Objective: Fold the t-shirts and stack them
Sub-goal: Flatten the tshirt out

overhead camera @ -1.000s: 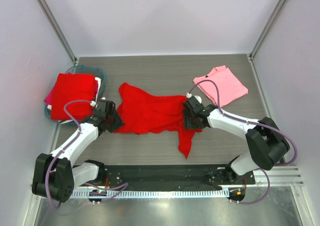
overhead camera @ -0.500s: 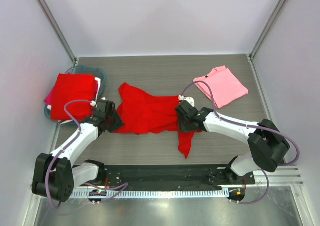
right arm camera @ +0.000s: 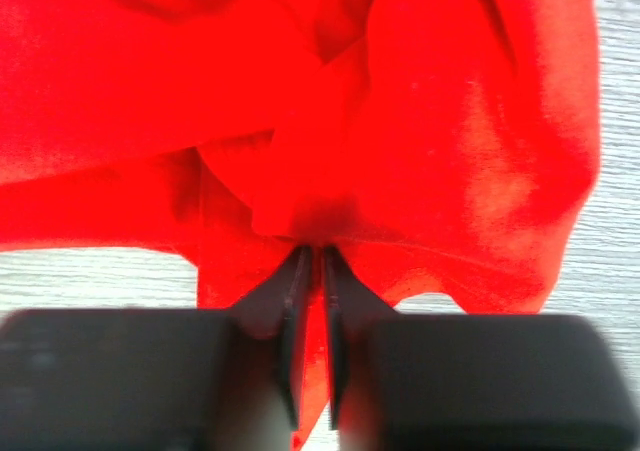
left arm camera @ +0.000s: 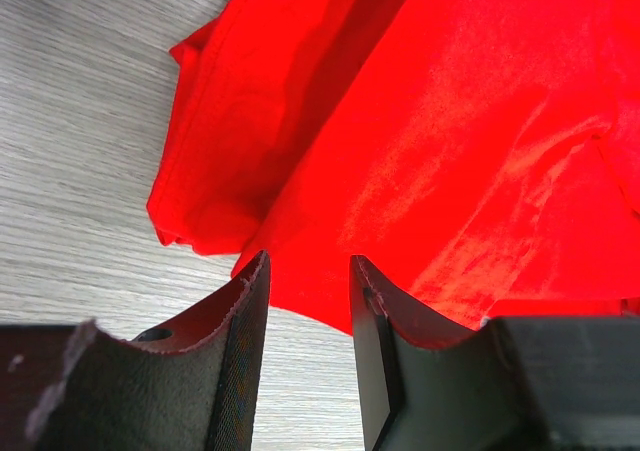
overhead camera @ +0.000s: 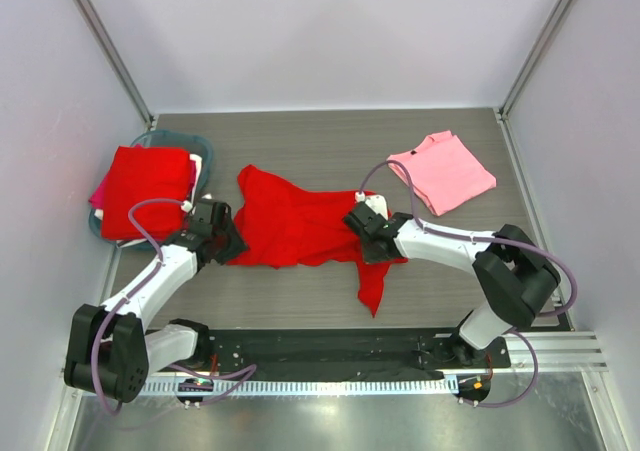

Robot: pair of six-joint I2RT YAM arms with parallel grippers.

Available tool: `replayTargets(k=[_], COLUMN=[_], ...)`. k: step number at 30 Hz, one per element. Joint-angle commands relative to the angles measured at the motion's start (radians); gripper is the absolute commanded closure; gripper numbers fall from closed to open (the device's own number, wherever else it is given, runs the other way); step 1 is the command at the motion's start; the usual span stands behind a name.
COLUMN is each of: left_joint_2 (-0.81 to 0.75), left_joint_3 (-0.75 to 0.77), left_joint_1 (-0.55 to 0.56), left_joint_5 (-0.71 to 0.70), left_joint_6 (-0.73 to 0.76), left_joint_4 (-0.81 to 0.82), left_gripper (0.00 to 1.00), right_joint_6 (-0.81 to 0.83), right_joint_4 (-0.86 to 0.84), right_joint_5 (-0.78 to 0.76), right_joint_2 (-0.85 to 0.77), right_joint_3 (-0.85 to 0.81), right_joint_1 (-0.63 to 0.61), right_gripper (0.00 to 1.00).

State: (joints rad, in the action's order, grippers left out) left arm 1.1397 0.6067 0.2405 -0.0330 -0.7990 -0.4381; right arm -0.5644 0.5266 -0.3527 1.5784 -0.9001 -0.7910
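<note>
A bright red t-shirt lies crumpled in the middle of the table, one end trailing toward the near edge. My left gripper is open at the shirt's left hem, with the hem edge lying between the fingertips. My right gripper is shut on a fold of the red t-shirt at its right side. A light pink t-shirt lies folded at the back right. A folded red t-shirt tops a pile at the left.
The pile at the left sits in a teal basin, with magenta and white cloth showing under the red one. Metal frame posts and white walls enclose the grey wood-grain table. A black rail runs along the near edge.
My right gripper has closed on a fold of the red t-shirt. The left arm has not moved.
</note>
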Motion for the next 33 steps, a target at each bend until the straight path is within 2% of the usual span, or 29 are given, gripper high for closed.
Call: replayTargets(k=[1,6,8,19,25,28,30,33], left_joint_2=[-0.009,-0.009,-0.003,0.022,0.058,0.063,0.055,0.031], left_joint_3=[0.001,0.001,0.001,-0.011,-0.035,-0.027,-0.019,-0.016], left_joint_1=[-0.004,-0.004,-0.004,-0.006,-0.004,-0.006,-0.004,-0.004], left_joint_5=[-0.018,-0.019,-0.018,-0.019,-0.007,-0.021,-0.040,-0.059], left_joint_6=[0.023,0.024,0.024,0.024,0.015,0.018,0.018,0.027], left_joint_4=[0.016,0.018,0.022,0.041,0.081,0.075,0.062,0.048], left_gripper=[0.62,0.61,0.61,0.60,0.61,0.57,0.50,0.51], right_joint_6=[-0.026,-0.029,-0.025,-0.019,-0.014,-0.015,-0.014,-0.012], right_joint_4=[0.013,0.019,0.029,0.049,0.047,0.047,0.047,0.047], right_joint_5=[-0.060,-0.045,-0.042,-0.006,0.021,0.023,0.023,0.023], right_joint_2=[-0.026,-0.106,-0.132,-0.225,-0.222,-0.221,-0.222,-0.222], right_joint_3=[-0.030,-0.008,-0.008,-0.007,0.001,0.004,0.006,0.006], right_joint_1=[-0.002,-0.002,-0.001,0.041,0.055,0.055,0.055,0.056], right_gripper=[0.88,0.88,0.99,0.99,0.99,0.99,0.99,0.99])
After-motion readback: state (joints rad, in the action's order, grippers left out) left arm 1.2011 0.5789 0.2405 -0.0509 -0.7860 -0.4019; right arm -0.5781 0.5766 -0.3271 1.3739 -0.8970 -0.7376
